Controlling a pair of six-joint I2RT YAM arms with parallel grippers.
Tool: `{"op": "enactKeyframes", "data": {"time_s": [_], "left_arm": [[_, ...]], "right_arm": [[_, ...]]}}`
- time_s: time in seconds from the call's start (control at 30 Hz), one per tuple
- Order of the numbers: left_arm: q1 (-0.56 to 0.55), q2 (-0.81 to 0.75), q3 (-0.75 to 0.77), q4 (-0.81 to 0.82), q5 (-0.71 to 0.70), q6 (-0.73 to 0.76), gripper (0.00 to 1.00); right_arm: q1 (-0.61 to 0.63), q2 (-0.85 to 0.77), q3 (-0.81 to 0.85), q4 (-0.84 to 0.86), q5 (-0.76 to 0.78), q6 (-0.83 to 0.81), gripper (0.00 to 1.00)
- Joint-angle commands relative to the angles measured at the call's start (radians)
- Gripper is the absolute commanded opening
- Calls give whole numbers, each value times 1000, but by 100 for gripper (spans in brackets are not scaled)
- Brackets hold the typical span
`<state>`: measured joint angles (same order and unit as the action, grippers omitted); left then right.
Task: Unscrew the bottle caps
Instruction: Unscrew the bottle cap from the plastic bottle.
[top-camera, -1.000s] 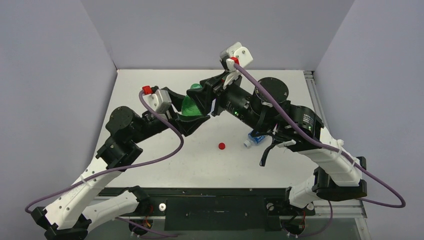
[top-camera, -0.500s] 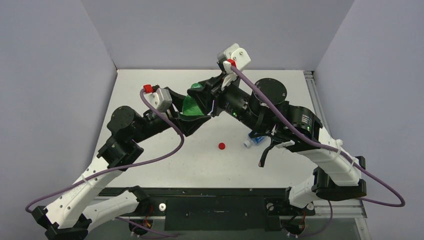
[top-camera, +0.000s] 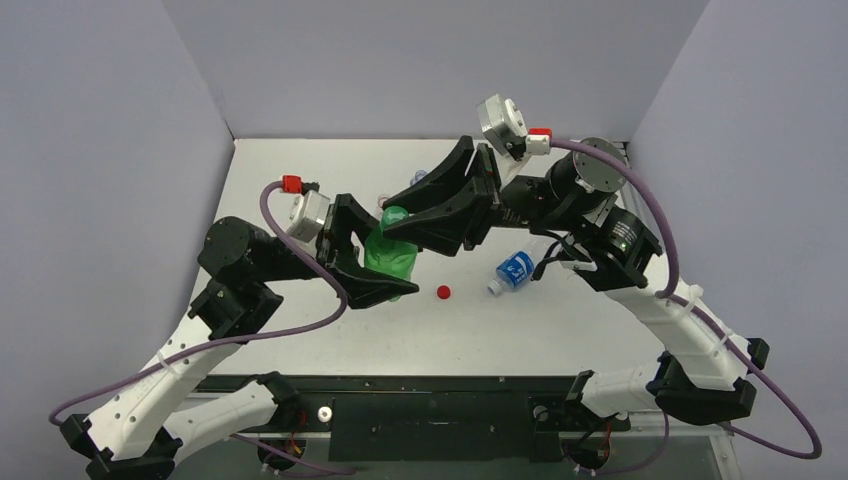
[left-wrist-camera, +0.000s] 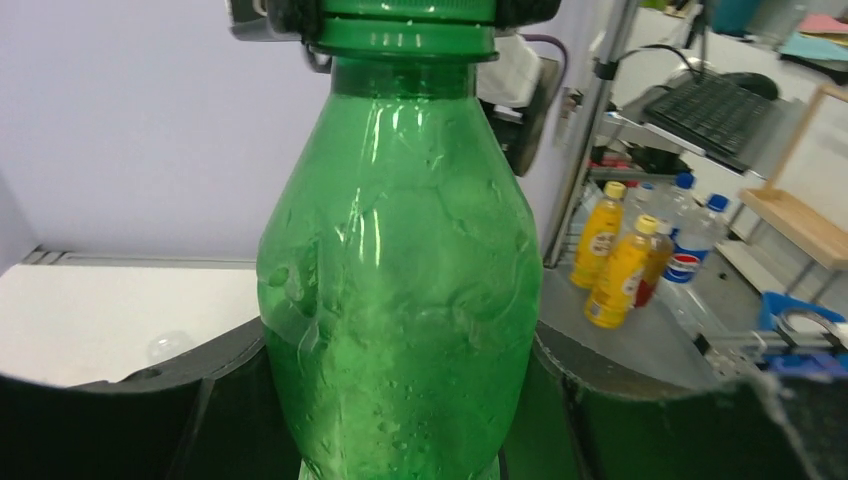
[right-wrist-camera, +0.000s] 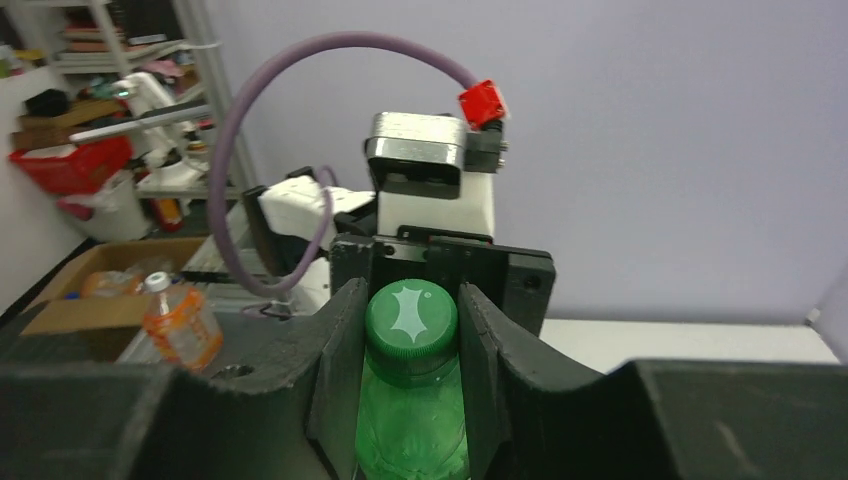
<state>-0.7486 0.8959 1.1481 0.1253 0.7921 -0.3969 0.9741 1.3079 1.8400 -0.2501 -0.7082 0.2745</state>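
held bottle (top-camera: 392, 255) mid-table (top-camera: 480, 340) | loose cap (top-camera: 443, 292) right of it | lying bottle (top-camera: 513, 271) further right

Green bottle (left-wrist-camera: 400, 280): base cut off below in both wrist views; green cap (right-wrist-camera: 410, 318) cropped at the left wrist view's top; clear bottle (top-camera: 418, 177) mostly hidden behind right pincer (top-camera: 396, 218).

place: robotics lab | bench: white table (top-camera: 560, 330) boxed in by plain lilac walls (top-camera: 100, 150) | beyond the booth: metal shelving (right-wrist-camera: 120, 62), red basket (right-wrist-camera: 70, 165), cardboard box (right-wrist-camera: 60, 300) | also: keyboard (left-wrist-camera: 712, 105) on a desk, stock of drink bottles (left-wrist-camera: 625, 270) on a grey counter
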Motion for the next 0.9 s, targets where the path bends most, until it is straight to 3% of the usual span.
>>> {"op": "enactKeyframes", "data": {"time_s": [0.0,0.27,0.33,0.4,0.5,0.67,0.77,0.87], "left_arm": [[-25,-12,55,77,171,-67,0],[-58,-7,92,71,232,-71,0],[-60,-8,93,71,235,-72,0],[-61,-8,94,69,237,-72,0],[-61,-8,91,63,225,-64,0],[-58,-13,70,38,181,-30,0],[-54,-14,52,5,98,45,0],[-52,-13,42,-47,-62,134,0]], "right_arm": [[-21,7,-28,254,-333,109,0],[-155,76,-58,521,-425,371,0],[-173,87,-48,506,-423,365,7],[-179,97,-29,448,-406,319,19],[-177,97,44,195,-354,182,34],[-167,42,100,-26,-153,3,56],[-112,7,134,-191,75,-95,71],[19,19,214,-359,387,-187,78]]}}
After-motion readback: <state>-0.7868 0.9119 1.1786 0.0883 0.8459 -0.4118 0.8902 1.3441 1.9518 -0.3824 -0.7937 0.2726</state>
